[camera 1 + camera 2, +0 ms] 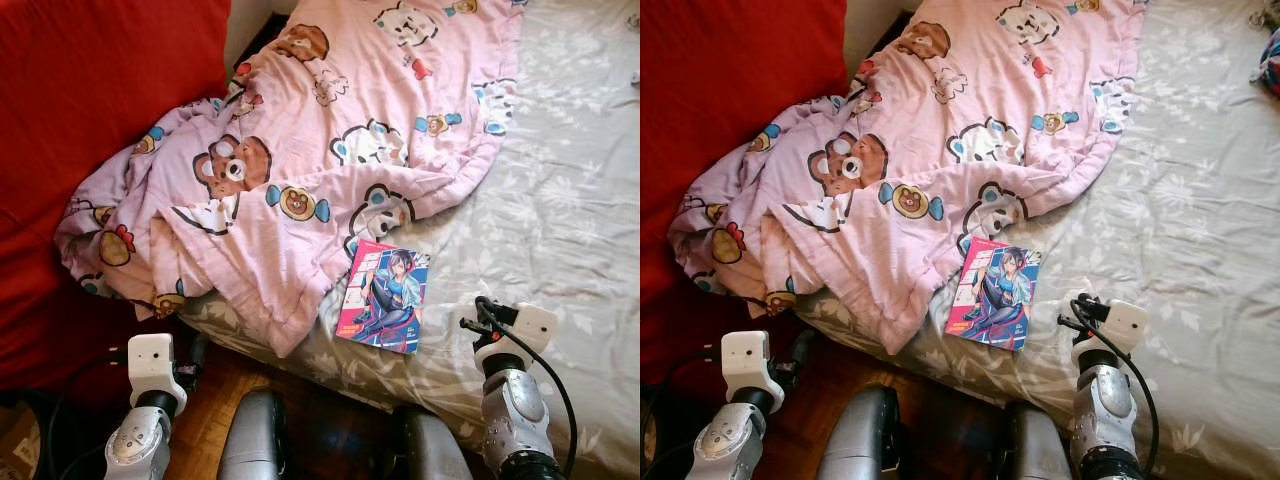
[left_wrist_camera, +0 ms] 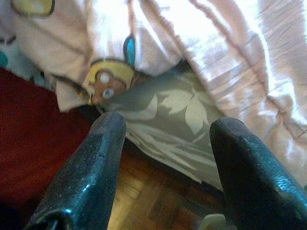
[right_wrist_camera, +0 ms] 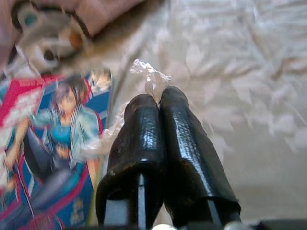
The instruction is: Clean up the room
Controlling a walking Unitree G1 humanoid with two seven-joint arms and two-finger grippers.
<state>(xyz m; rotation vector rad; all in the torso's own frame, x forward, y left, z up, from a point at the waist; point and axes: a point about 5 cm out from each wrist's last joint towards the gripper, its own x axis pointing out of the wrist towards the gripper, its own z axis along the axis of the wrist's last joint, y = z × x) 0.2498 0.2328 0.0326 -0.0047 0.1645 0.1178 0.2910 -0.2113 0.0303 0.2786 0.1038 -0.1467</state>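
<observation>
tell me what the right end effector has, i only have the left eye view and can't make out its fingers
Observer: In the right wrist view, the right end effector is shut on a scrap of clear crinkled plastic.
Operator: where's that relative to the book
Observer: Just beside the book, over the grey leaf-print sheet. The plastic seems to trail toward the book's near edge.
Operator: and the left one
Observer: The left end effector is open and holds nothing. It points at the bed's edge, where the pink duvet hangs over the sheet above the wood floor.
</observation>
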